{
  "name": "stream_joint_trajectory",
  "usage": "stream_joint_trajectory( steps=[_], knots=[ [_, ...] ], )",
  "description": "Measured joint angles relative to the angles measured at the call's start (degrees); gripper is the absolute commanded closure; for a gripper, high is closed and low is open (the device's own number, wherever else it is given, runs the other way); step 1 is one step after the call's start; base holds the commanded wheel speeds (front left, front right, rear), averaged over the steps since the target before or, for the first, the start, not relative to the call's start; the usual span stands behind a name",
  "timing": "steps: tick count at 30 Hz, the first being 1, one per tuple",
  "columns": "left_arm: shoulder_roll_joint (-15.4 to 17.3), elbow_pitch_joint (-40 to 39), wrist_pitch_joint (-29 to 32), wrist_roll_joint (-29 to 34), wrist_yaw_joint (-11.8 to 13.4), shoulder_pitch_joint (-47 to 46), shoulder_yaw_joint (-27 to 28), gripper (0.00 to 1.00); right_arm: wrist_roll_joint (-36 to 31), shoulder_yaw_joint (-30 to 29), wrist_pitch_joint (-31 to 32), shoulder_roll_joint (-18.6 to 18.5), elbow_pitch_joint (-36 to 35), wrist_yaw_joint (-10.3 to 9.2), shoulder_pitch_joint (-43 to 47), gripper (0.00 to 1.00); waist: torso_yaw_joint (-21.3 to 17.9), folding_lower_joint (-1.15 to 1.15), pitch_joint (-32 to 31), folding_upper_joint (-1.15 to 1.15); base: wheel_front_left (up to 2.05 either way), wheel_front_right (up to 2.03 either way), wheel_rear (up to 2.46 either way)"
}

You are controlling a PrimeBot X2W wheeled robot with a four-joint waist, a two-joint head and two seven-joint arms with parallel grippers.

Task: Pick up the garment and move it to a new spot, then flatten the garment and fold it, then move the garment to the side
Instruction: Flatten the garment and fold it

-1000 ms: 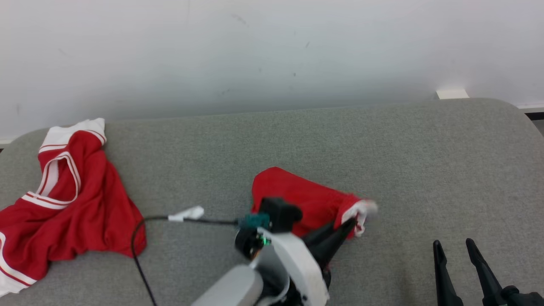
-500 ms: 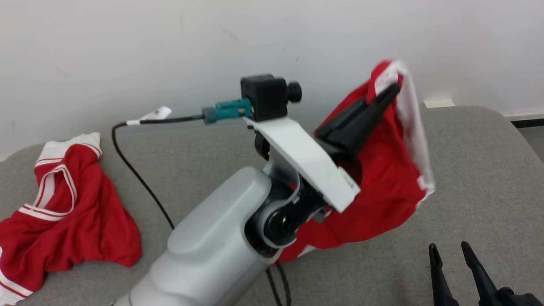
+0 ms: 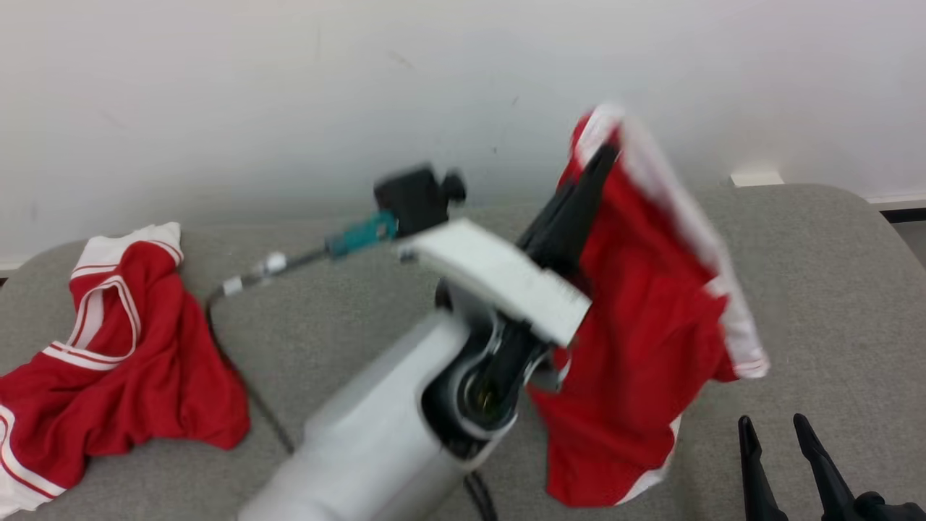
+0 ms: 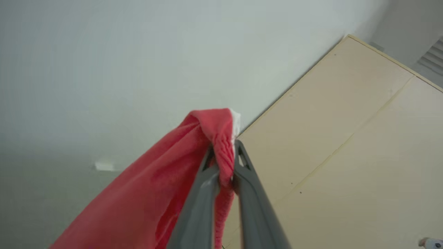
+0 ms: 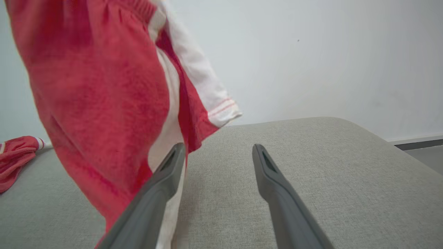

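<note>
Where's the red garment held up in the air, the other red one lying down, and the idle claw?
lifted red garment (image 3: 651, 311): head view, middle of its hanging red cloth.
other red garment (image 3: 145, 362): head view, its crumpled red middle.
right gripper (image 3: 772, 427): head view, midway between its open fingertips.

A smooth, rounded silver-grey forearm shell (image 3: 376, 449) ends in a dark circular wrist joint (image 3: 481, 387). Above it sits a flat white wrist plate (image 3: 499, 286) carrying a small black cube-shaped camera (image 3: 412, 197) with a round knob. A teal plug (image 3: 362, 233) joins the camera to a thin black cable (image 3: 300, 255) wrapped with white bands. The left gripper (image 3: 604, 153) has long, tapered dark fingers. The right gripper (image 3: 772, 421) matches, and its charcoal fingers (image 5: 277, 180) each have a narrow slot near the tip.
</note>
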Motion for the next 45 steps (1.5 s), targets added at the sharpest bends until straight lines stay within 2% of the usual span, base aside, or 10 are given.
stream_joint_trajectory(
  steps=[3,10,13,21,22,23,25,33,37,45],
  knots=[
    [1.26,4.01,-0.59,-0.9,-0.58,7.81,-0.81,1.0,0.35,-0.36,0.0,-0.02,0.04,0.0,0.25,0.0,0.54,0.0,0.21,0.0,0.0,0.0,0.0],
    [9.36,11.41,-1.51,1.64,-1.07,24.4,2.14,1.0,0.46,-0.82,0.0,-0.01,0.13,0.0,0.46,0.0,1.79,0.0,0.94,0.0,0.0,0.0,0.0],
    [11.41,15.38,-1.56,7.16,-1.02,28.6,6.14,1.0,-0.1,-0.99,0.0,-0.04,0.24,0.0,0.57,0.0,2.9,-0.01,1.22,0.0,0.0,0.0,0.0],
    [9.71,25.08,-1.6,17.46,-1.7,33.9,15.16,1.0,-1.13,-0.88,0.0,-0.02,0.64,0.0,0.37,0.0,5.29,0.0,1.74,0.0,0.0,0.0,0.0],
    [9.24,25.76,-1.6,18.5,-2.05,33.9,15.57,0.87,-1.22,-0.86,0.0,0.0,0.68,0.0,0.35,0.0,5.49,0.0,1.78,0.0,0.0,0.0,0.0],
    [8.57,26.25,-1.6,19.29,-2.44,33.91,16.1,0.64,-1.27,-0.79,0.0,0.01,0.69,0.0,0.32,0.0,5.67,0.0,1.82,0.0,0.0,0.0,0.0],
    [7.86,27.13,-1.6,21.83,-2.8,33.9,16.33,0.0,-1.31,-0.81,0.0,0.0,0.73,0.0,0.3,0.0,5.94,0.0,1.85,0.0,0.0,0.0,0.0],
    [11.02,24.3,-1.59,28.52,0.87,34.62,16.62,0.0,-1.29,-0.93,0.0,0.0,0.7,0.0,0.44,0.0,5.94,0.0,1.44,-0.01,0.0,0.0,0.0],
    [14.12,15.18,0.56,30.17,3.89,34.59,16.18,0.0,-1.26,-1.32,0.0,0.0,0.51,0.0,0.53,0.0,6.0,0.0,1.54,0.0,0.0,0.0,0.0],
    [13.73,-0.69,12.23,31.48,5.69,31.81,9.99,0.0,-1.09,0.01,0.0,-0.01,0.58,0.0,-0.14,0.0,4.03,0.0,1.56,0.0,0.0,0.0,0.0]
  ],
)
